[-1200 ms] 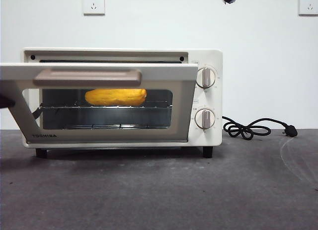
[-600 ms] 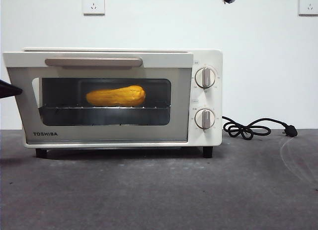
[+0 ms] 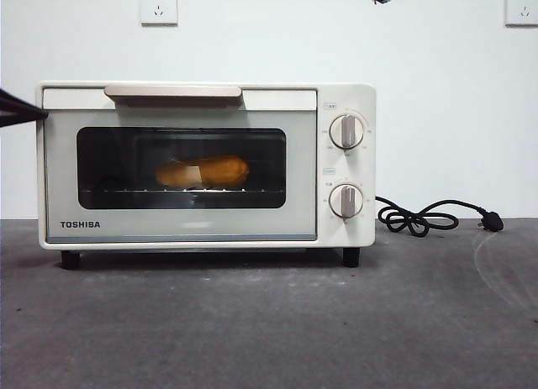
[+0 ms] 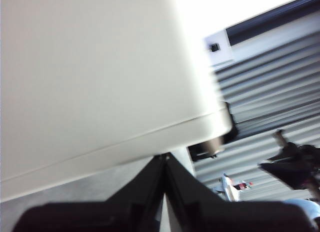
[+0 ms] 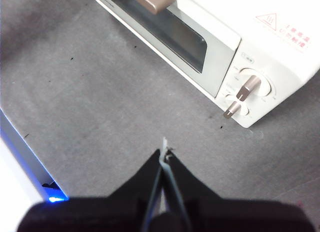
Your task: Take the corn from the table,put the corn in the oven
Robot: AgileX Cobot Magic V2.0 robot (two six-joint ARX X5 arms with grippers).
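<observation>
A cream-white boxy toaster oven (image 3: 206, 164) stood on the dark grey matte table (image 3: 269, 322), door closed. Inside it, behind dark glass, the stubby yellow-orange corn cob (image 3: 204, 171) lay lengthwise, partly dimmed. The left gripper (image 4: 165, 159), clenched empty, sat beside the oven's side, nearer; the right gripper (image 5: 164, 154), clenched empty, hung above the table in front of the oven.
</observation>
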